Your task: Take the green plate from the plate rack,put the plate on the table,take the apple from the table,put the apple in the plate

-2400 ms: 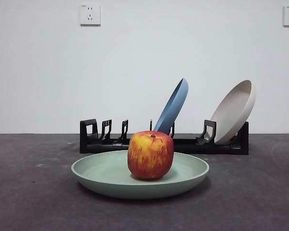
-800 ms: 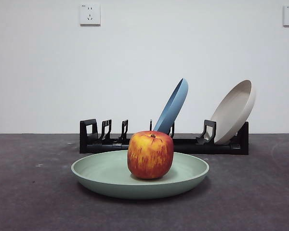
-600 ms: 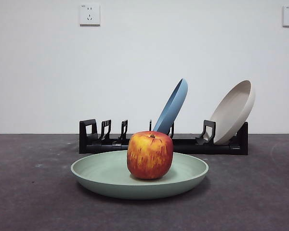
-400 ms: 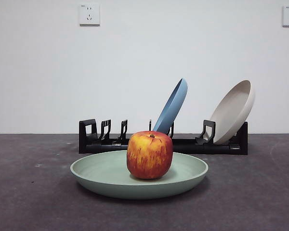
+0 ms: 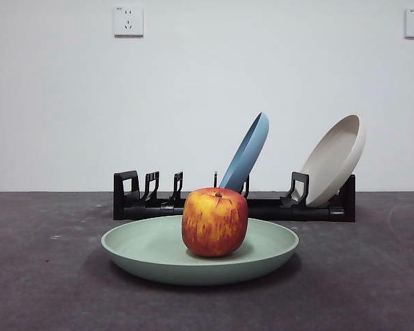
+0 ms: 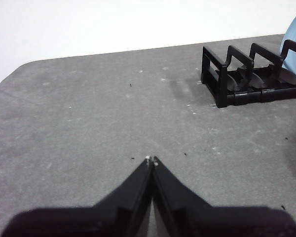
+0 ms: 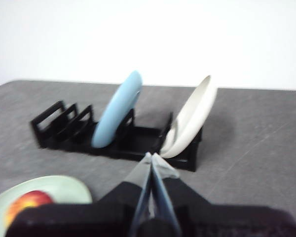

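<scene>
The green plate (image 5: 152, 249) lies flat on the table (image 5: 41, 276) in front of the plate rack (image 5: 262, 205). The apple (image 5: 214, 222) stands upright in the plate's middle. In the right wrist view the plate (image 7: 64, 187) and apple (image 7: 27, 205) show at the lower left, and the rack (image 7: 64, 131) beyond. My right gripper (image 7: 151, 156) is shut and empty, held back from the rack. My left gripper (image 6: 151, 160) is shut and empty above bare table, with the rack's empty end (image 6: 246, 74) off to one side. Neither arm shows in the front view.
A blue plate (image 5: 247, 153) and a beige plate (image 5: 334, 160) lean in the rack's slots. Several slots at the rack's left end stand empty. A white wall with two sockets (image 5: 128, 21) rises behind the table.
The picture shifts very slightly to the left between the earlier frames and now. The plate, apple and rack have not moved relative to each other.
</scene>
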Controlling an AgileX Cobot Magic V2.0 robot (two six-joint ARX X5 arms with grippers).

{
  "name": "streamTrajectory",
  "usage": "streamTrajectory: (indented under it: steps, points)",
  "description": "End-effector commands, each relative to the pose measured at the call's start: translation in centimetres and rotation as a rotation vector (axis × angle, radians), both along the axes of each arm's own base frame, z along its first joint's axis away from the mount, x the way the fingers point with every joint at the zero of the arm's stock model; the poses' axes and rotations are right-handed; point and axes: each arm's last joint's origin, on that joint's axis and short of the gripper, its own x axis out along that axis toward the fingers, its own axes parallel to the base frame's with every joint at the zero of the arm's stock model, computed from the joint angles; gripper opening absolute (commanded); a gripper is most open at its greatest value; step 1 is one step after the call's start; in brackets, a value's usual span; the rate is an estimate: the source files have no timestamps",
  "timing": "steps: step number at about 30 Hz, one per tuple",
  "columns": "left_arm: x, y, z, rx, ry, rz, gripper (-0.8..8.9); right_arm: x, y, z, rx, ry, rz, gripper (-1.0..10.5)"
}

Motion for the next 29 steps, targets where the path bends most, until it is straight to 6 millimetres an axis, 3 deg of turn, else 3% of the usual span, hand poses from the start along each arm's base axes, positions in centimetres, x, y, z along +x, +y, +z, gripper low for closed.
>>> streamTrajectory:
  steps: [1,5,13,29]
  points:
    - [0.1,0.0,-0.4,-0.007,0.007,0.002,-0.03,0.8,-0.2,-3.4,0.026,-0.009,-0.032,0.0]
    - [0.1,0.0,-0.4,-0.007,0.007,0.002,-0.03,1.4,-0.4,-6.8,0.046,-0.024,-0.069,0.0]
    - [0.1,0.0,-0.4,-0.007,0.007,0.002,-0.03,1.4,-0.6,-10.5,0.045,-0.008,-0.093,0.0]
    - [0.1,0.0,-0.4,-0.007,0.007,0.002,-0.04,1.4,-0.6,-12.4,0.041,0.073,-0.093,0.0]
